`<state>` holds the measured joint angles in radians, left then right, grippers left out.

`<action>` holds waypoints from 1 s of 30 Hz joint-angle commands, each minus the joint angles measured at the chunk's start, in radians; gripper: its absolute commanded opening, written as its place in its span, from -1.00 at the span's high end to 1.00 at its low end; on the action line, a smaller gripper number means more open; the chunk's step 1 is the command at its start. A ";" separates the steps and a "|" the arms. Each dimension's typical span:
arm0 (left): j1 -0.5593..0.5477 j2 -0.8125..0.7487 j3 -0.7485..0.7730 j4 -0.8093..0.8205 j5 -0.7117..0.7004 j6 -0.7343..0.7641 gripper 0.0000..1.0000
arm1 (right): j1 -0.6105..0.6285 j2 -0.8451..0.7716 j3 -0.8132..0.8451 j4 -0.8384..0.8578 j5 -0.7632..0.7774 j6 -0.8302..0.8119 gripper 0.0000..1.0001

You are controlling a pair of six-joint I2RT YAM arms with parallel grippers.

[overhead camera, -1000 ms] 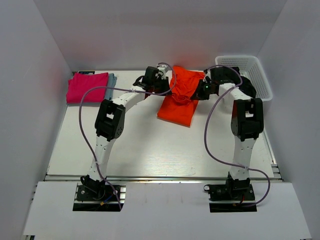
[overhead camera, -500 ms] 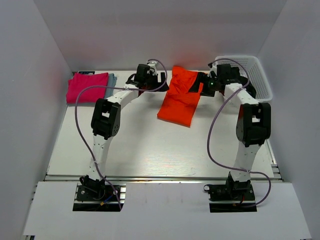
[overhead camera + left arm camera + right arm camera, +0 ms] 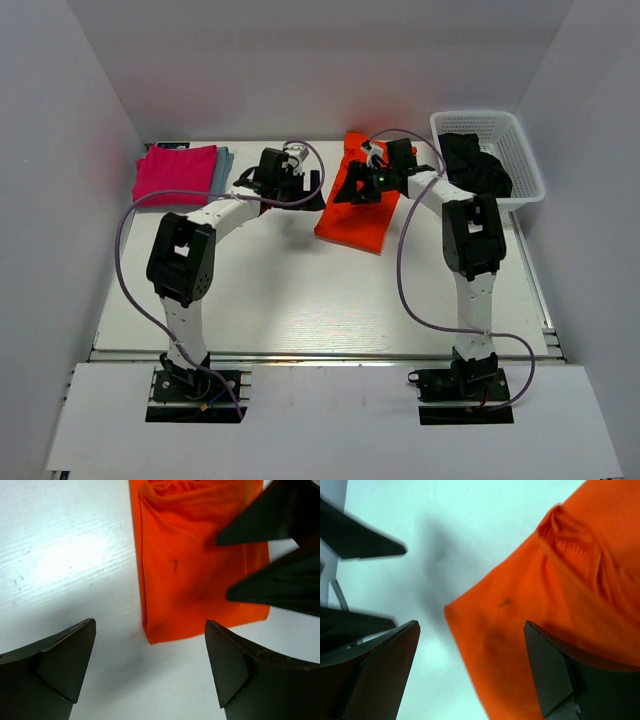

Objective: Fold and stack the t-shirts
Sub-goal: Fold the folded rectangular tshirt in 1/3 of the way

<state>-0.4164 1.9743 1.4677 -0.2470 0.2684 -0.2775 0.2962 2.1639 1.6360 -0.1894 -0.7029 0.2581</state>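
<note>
The folded bright orange cloth t-shirt lies at the far middle of the white table, long axis far-to-near, the right gripper wide open above its far half, the left gripper, wide too, just beside its left edge.

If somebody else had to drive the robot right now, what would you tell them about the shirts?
Left gripper: open, empty, above the left edge of the orange shirt.
Right gripper: open, empty, above the same shirt, facing the left one.
Places: the pink shirt lies folded on the blue-grey shirt at the far left of the table. The dark shirts sit in the basket, far right.
Done: two shirts stacked; the orange one lies folded into a strip.
Left: probably fold the orange one shorter, put it on the pile, then do the dark ones.
</note>
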 commanded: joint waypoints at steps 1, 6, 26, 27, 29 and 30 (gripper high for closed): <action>-0.004 -0.072 -0.047 -0.026 -0.029 0.011 -0.99 | 0.009 0.066 0.107 0.059 0.015 0.021 -0.81; -0.004 -0.063 -0.056 -0.046 -0.029 0.020 -0.99 | -0.012 0.138 0.116 0.176 0.170 0.157 -0.81; -0.022 0.083 0.048 -0.025 0.032 0.058 -0.99 | -0.025 -0.048 -0.052 0.375 0.009 0.172 -0.81; -0.022 0.095 0.048 -0.011 0.032 0.058 -0.99 | -0.022 -0.103 -0.088 0.367 0.043 0.167 -0.81; -0.031 0.107 0.048 0.000 0.041 0.058 -0.96 | -0.025 -0.181 -0.221 0.337 0.119 0.152 -0.81; -0.032 0.122 0.048 0.009 0.052 0.058 -0.91 | -0.028 -0.235 -0.257 0.331 0.141 0.147 -0.81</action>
<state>-0.4377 2.0960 1.4826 -0.2806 0.2813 -0.2317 0.2687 2.0853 1.4796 0.1574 -0.6323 0.4751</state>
